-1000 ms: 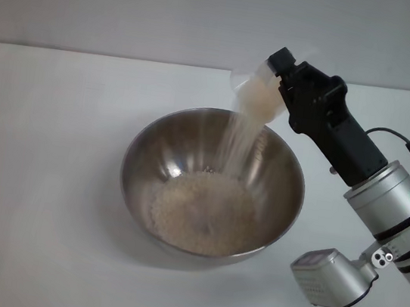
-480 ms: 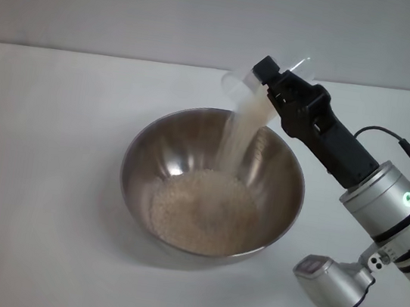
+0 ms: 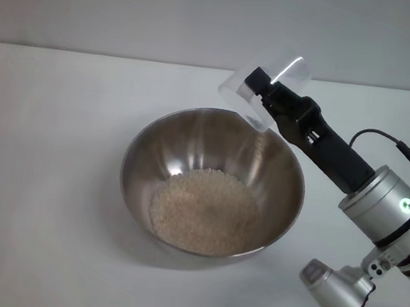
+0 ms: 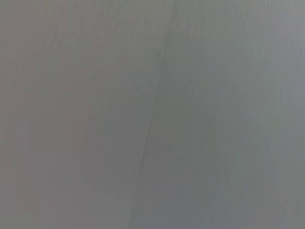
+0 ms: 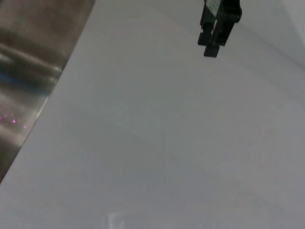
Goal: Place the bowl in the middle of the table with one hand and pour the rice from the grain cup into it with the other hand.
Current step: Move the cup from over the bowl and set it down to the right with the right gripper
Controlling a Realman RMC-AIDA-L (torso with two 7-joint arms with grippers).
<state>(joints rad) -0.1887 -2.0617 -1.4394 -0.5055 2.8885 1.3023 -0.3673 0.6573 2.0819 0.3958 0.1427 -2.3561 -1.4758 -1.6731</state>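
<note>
the right gripper (image 3: 263, 93) is clamped on the grain cup (image 3: 266, 86), holding it up in the air at the far right rim of the bowl (image 3: 212, 181). the cup is tipped steeply, its mouth turned down and to the left toward the bowl, and its clear walls look empty, with no grains visible inside. the black body of the gripper runs back and to the right from the cup into a silver wrist section with a small green light (image 3: 406, 203), and a thin black cable (image 3: 390, 141) loops beside it.

directly below and to the left of the gripper sits the bowl, resting on the table (image 3: 41, 176) near its middle. the rice (image 3: 204, 211) lies as a pale heap on the bowl's floor, lower than the cup and apart from it; nothing shows between the cup's mouth and the heap.

in the right wrist view a slice of the bowl's steel wall (image 5: 28, 71) fills one corner beside the white table (image 5: 167, 143), and a dark gripper (image 5: 217, 26) shows farther off above the tabletop; whether its fingers are parted cannot be told.

the left wrist view shows only a plain grey surface.
</note>
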